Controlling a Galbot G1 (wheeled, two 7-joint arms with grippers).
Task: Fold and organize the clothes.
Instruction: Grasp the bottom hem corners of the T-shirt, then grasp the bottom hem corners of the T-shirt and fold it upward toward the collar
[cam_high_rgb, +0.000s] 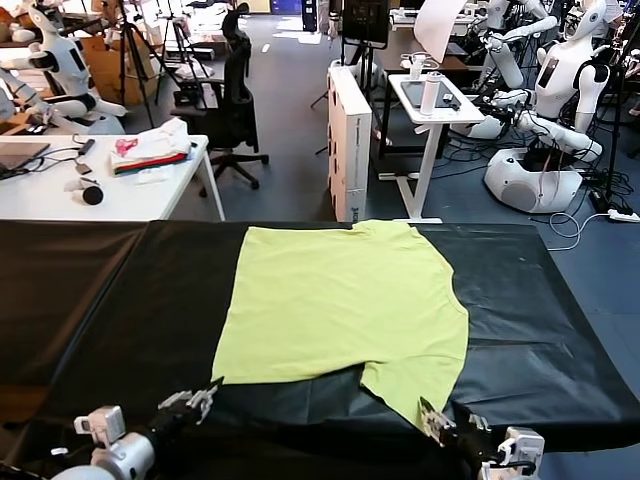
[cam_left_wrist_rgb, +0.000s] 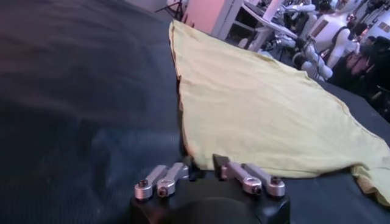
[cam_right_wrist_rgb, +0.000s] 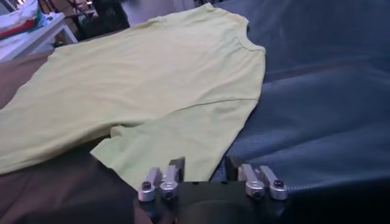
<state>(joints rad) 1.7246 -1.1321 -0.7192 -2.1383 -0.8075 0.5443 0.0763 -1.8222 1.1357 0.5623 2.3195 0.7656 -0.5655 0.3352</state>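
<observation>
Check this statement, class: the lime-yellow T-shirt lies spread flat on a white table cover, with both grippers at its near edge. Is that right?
Not quite. The head view shows the T-shirt spread flat on a black table cover, not a white one. The rest holds: the left gripper and the right gripper are both at its near edge.

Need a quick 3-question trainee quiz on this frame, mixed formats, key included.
1. True or false: the lime-yellow short-sleeved cotton T-shirt lies spread flat on the black cloth-covered table.
2. Multiple choice: which part of the T-shirt is the right gripper nearest? A) the neckline B) the near sleeve C) the far hem
3. Fill in: the left gripper sits at the T-shirt's near ____ corner, fingers closing.

Key: 1 true; 2 B; 3 left.
</observation>
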